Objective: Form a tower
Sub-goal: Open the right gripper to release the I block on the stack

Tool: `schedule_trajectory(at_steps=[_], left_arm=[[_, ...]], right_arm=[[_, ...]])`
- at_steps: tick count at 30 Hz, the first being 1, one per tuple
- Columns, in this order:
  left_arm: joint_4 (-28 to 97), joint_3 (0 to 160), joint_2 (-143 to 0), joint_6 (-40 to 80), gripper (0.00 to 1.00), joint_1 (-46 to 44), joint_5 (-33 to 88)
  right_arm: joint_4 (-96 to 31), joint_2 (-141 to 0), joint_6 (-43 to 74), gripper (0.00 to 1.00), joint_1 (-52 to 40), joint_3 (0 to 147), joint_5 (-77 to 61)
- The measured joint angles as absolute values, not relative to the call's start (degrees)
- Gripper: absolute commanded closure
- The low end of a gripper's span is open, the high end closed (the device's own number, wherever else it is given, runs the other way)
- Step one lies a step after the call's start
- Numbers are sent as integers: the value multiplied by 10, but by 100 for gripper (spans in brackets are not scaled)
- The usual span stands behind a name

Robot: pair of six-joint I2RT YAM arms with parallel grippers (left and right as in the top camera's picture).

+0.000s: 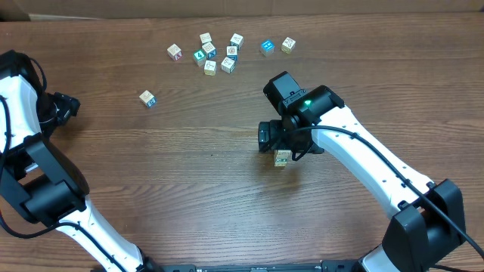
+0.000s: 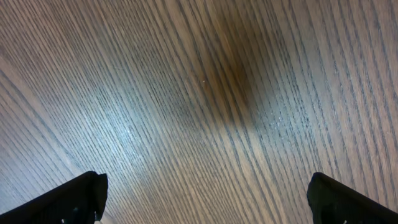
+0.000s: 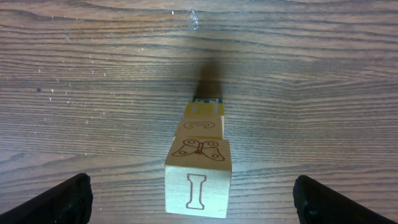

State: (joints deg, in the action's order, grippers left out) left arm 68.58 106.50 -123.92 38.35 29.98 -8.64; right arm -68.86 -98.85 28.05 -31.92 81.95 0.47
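tower (image 3: 199, 155) of pale wooden cubes standing on the worktop (image 3: 93, 74), letter I on top, butterfly on the side, right between the right tool's (image 3: 196, 202) spread fingers, not touching, left tool (image 2: 208, 200) released too

Premises: robotics test bench, lab-type. Two white arms (image 1: 370, 162) (cabled, on dark bases) stand at a wood-grain table (image 1: 189, 174); small picture cubes (image 1: 208, 53) lie scattered beyond the right gripper (image 3: 193, 186).

The narrow tower of small pale wooden picture cubes (image 1: 281, 158) stands on the brown wooden table (image 1: 189, 189), right of the middle (under the right gripper (image 3: 194, 200)). Behind it lie loose little printed wooden cubes (image 1: 212, 53); one lone cube (image 1: 147, 98) sits left of them.
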Motion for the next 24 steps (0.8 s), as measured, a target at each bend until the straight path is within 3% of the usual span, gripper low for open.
schedule_trajectory(at_steps=[24], left_arm=[[686,1065,-1239,383,0,300,-87]], right_arm=[[-669,-988,281,0,-319,820,5]])
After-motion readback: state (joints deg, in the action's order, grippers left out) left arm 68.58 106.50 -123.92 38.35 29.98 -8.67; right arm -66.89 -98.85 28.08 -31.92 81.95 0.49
